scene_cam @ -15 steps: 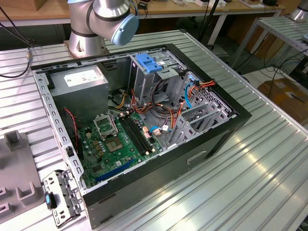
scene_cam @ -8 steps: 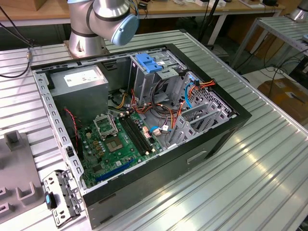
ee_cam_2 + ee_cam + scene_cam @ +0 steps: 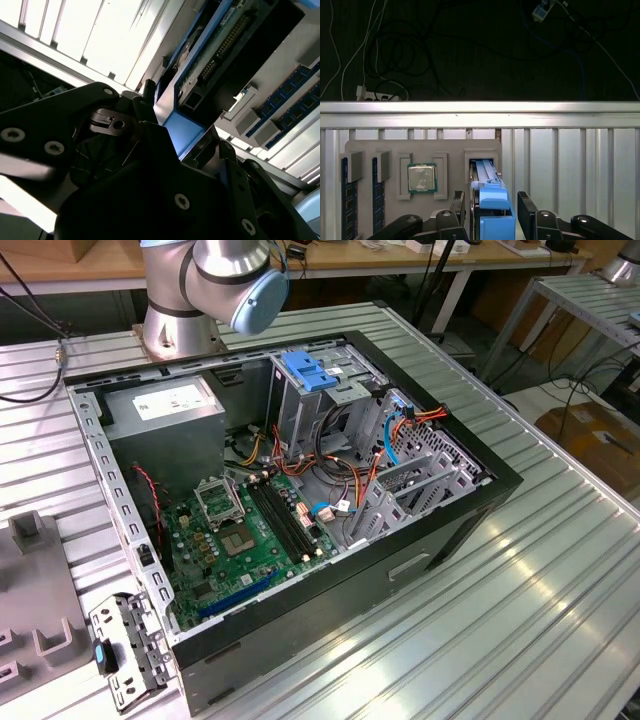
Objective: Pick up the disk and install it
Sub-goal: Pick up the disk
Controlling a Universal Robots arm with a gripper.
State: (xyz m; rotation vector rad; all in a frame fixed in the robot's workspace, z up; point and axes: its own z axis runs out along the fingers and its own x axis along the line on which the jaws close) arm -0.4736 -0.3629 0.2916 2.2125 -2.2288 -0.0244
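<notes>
Since the blue-railed rectangular metal disk [image 3: 489, 182] stood edge-up in its grey tray [image 3: 455, 150], my fingers [image 3: 527, 212] flanked it, open, holding nothing.

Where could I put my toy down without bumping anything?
The ribbed table is bare along the exterior view's right of the computer case. Inside the case it is crowded with cables and the motherboard. The parts tray is crowded around the disk.

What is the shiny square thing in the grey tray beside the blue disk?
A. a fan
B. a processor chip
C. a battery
B: in the first wrist view a square, metal-topped processor chip with a green edge lies in a pocket of the tray, beside the disk.
</notes>
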